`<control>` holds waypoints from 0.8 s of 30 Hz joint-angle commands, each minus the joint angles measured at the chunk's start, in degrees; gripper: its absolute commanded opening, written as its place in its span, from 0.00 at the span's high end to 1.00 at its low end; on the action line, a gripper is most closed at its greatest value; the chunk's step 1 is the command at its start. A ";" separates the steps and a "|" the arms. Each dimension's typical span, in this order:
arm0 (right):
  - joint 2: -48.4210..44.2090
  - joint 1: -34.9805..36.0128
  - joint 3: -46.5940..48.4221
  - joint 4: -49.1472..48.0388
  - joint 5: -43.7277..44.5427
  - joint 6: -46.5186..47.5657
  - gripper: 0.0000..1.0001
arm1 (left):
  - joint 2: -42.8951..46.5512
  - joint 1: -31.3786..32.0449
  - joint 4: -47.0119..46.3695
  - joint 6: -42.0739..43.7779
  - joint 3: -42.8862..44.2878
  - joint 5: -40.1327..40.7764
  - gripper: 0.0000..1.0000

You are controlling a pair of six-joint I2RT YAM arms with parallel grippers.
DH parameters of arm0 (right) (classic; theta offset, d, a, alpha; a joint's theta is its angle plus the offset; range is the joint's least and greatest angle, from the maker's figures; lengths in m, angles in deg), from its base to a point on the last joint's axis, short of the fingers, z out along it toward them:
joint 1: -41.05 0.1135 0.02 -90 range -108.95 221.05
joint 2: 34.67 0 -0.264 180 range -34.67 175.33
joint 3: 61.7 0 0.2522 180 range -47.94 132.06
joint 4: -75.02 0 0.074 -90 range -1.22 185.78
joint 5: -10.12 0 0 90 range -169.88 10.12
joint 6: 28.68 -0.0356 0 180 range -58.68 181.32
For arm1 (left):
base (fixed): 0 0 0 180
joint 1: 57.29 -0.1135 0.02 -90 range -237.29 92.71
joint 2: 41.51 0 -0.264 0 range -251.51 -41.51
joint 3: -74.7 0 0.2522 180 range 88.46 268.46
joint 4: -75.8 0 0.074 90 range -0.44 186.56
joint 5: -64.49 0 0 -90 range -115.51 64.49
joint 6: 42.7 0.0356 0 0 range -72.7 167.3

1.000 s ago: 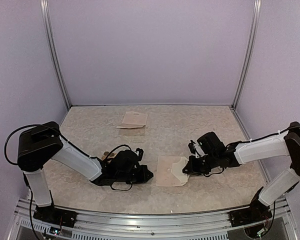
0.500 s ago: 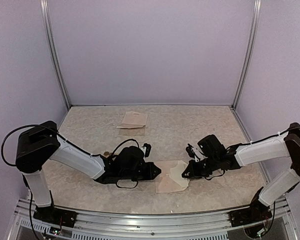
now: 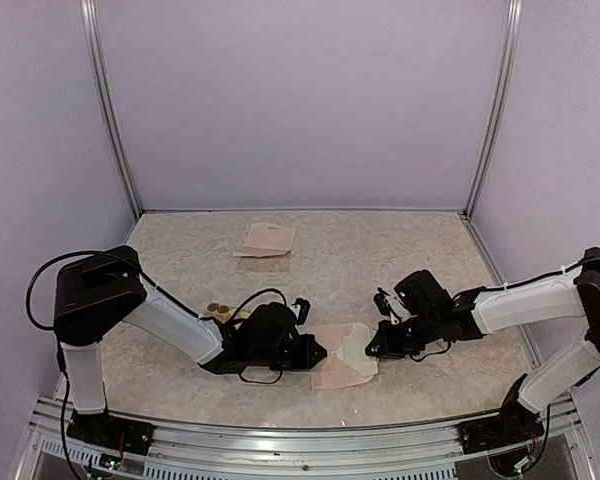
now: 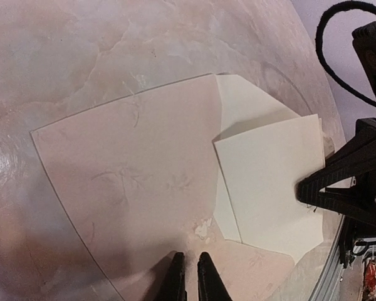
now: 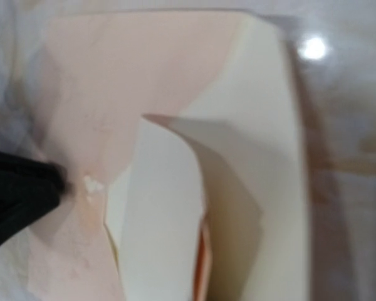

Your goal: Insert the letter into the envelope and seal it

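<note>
The pinkish-beige envelope [image 4: 125, 182] lies flat near the table's front, with its cream-lined pointed flap [image 4: 244, 103] open towards the right arm. The letter [image 4: 269, 182], a cream sheet, rests over the flap with one edge at the pocket mouth; whether it is inside cannot be told. My right gripper [image 4: 306, 191] is shut on the letter's far edge, and in the right wrist view the letter [image 5: 156, 219] curls up towards the camera, hiding the fingers. My left gripper [image 4: 188, 268] is shut, its tips on the envelope's left edge. From above, the left gripper [image 3: 318, 352] and right gripper [image 3: 371, 350] flank the envelope [image 3: 338, 362].
A sheet of round brown and gold stickers [image 3: 220, 311] lies behind my left forearm. A folded beige paper [image 3: 267, 240] sits further back near the rear wall. Metal frame posts [image 3: 490, 110] stand at the back corners.
My left gripper has slid right, from beside the envelope onto its left edge. The right gripper has shifted slightly left and nearer with the letter. The envelope sits a little nearer the front.
</note>
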 commanded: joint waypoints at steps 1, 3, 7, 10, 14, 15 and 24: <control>-4.45 0.14 0.47 5.74 5.83 -4.21 1.00 | -0.55 0.60 3.04 -0.63 -2.51 2.57 0.92; -5.42 -0.37 0.38 6.86 5.91 -4.52 1.00 | -0.23 0.84 2.88 -0.66 -3.01 2.68 0.92; -4.27 -1.21 1.27 9.26 5.59 -3.74 1.00 | -0.01 1.17 2.87 -0.31 -2.79 2.39 0.92; -1.83 -1.28 2.40 10.24 4.81 -3.11 1.00 | -0.06 1.24 2.96 -0.11 -2.42 2.29 0.92; 0.51 -1.31 3.76 10.53 4.75 -2.95 1.00 | 0.12 1.44 2.88 0.22 -2.10 2.21 0.92; 0.97 -1.26 4.17 10.48 4.66 -2.86 1.00 | 0.14 1.53 2.99 0.38 -1.93 2.20 0.92; 4.68 -1.33 7.14 9.94 3.48 -2.35 1.00 | -0.41 2.04 4.45 1.57 0.19 2.03 0.92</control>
